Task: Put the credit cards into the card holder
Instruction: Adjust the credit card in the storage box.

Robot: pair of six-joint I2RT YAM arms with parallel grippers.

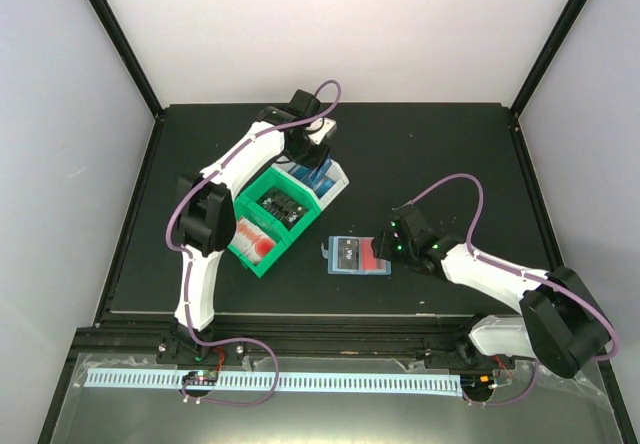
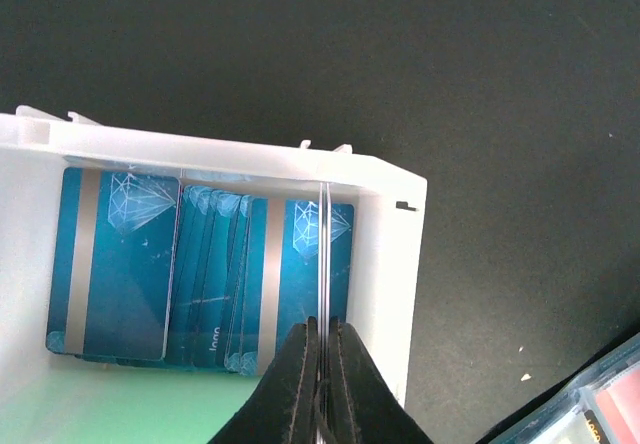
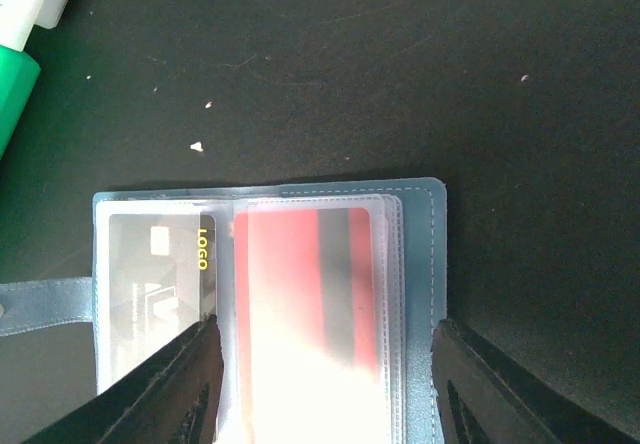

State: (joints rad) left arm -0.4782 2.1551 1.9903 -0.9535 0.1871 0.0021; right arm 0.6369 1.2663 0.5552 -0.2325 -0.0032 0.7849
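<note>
Partway through, judging by the layout. Holder (image 1: 355,256) open flat on the table (image 1: 450,154), between the green bin (image 1: 296,234) and the right arm's wrist, tab (image 3: 40,304) pointing toward that bin. From the right wrist: black card (image 3: 160,284) already in the left sleeve, red card (image 3: 300,284) already in the right sleeve, both under clear plastic. Two cards in, at least; any deeper sleeves hidden.

Right gripper (image 3: 330,389): fingers spread wide, astride the holder's right leaf, one finger (image 3: 190,384) over the fold, the other just off the outer edge. Gripping nothing. Probably there to steady the holder, though actual contact impossible to confirm.

Left gripper (image 2: 322,329): above the white bin (image 2: 200,154), at its right end, fingers pinched tight on the edge-on card (image 2: 322,234), a blue one standing upright and showing only as a thin line. Just beside it, the other blue cards (image 2: 200,274), fanned and leaning against each other, ungripped.

Left to do, as a judgement: lift the edge-on card clear of the white bin, carry it across to the holder, slide it into a free sleeve. Then the same for the remaining blue cards, the black stack (image 1: 280,202) and the red-and-white stack (image 1: 255,244) in the green bin. Most of the job ahead.
</note>
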